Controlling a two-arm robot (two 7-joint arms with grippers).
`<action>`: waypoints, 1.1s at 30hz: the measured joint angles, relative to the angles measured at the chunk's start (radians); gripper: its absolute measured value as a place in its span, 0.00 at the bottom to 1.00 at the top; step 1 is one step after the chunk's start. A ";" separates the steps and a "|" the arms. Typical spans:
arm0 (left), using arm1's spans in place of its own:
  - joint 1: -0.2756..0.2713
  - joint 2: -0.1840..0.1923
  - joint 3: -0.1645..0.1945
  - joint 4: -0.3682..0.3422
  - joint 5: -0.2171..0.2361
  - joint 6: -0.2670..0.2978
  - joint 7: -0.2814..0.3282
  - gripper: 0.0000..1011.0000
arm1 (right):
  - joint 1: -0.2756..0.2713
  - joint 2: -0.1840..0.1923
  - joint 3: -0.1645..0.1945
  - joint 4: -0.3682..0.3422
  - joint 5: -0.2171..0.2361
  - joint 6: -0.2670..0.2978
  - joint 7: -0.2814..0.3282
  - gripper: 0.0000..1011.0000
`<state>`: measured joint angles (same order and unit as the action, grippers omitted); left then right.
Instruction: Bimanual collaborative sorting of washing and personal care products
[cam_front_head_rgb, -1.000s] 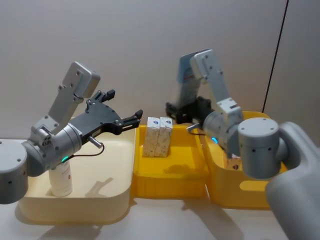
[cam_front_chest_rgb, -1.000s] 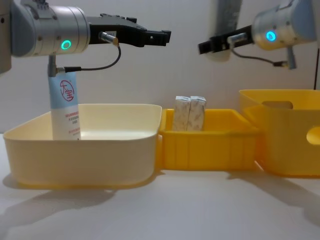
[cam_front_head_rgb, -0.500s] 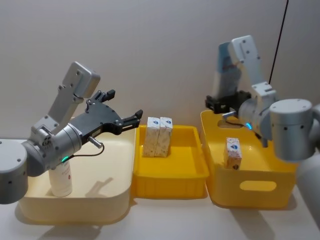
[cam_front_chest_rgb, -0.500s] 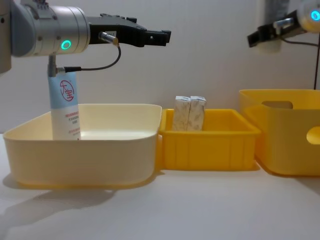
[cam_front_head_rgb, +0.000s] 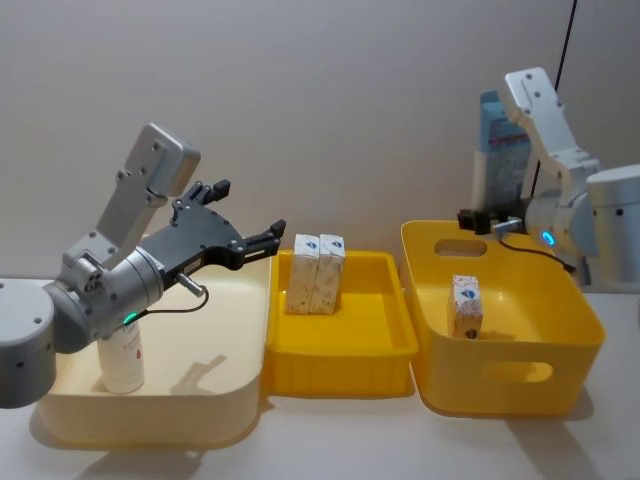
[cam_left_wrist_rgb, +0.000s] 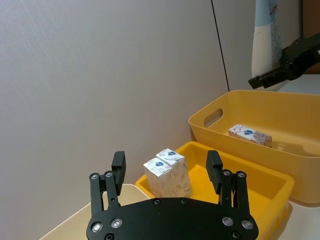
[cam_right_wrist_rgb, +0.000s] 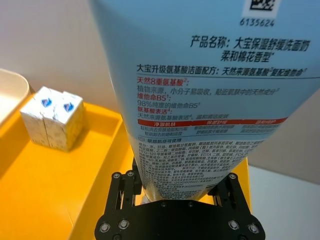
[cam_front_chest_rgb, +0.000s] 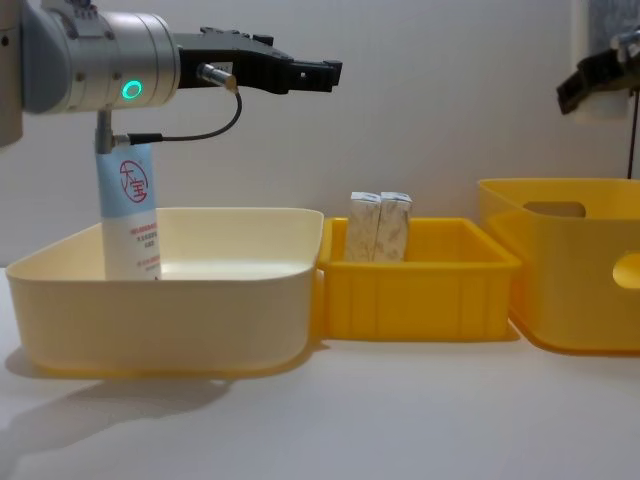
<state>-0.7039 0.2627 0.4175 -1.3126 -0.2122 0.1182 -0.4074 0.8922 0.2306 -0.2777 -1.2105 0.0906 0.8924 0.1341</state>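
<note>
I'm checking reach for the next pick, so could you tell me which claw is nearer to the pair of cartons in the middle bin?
Left. The left claw hovers open just beside the pair of cartons; the right claw is above the handled bin, holding a tube.

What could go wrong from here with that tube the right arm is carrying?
The right gripper holds the tall light-blue squeeze tube by its lower end, high above the deep yellow plastic bin; top-heavy, it could tilt or slip. A hand-over would pass over the two upright cream cartons in the shallow yellow tray and might topple them.
</note>
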 joint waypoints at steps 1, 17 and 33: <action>0.000 0.000 0.000 0.000 0.000 0.000 0.000 0.99 | 0.007 0.007 -0.002 0.003 0.001 0.023 0.009 0.67; 0.000 0.000 0.000 0.000 0.000 0.000 0.000 0.99 | 0.085 0.077 -0.055 0.062 0.010 0.227 0.124 0.81; 0.000 0.000 0.000 0.000 0.000 0.000 0.000 0.99 | 0.116 0.104 -0.079 0.086 0.014 0.300 0.172 0.99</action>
<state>-0.7038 0.2628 0.4176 -1.3126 -0.2123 0.1182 -0.4074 1.0087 0.3345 -0.3569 -1.1249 0.1049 1.1922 0.3057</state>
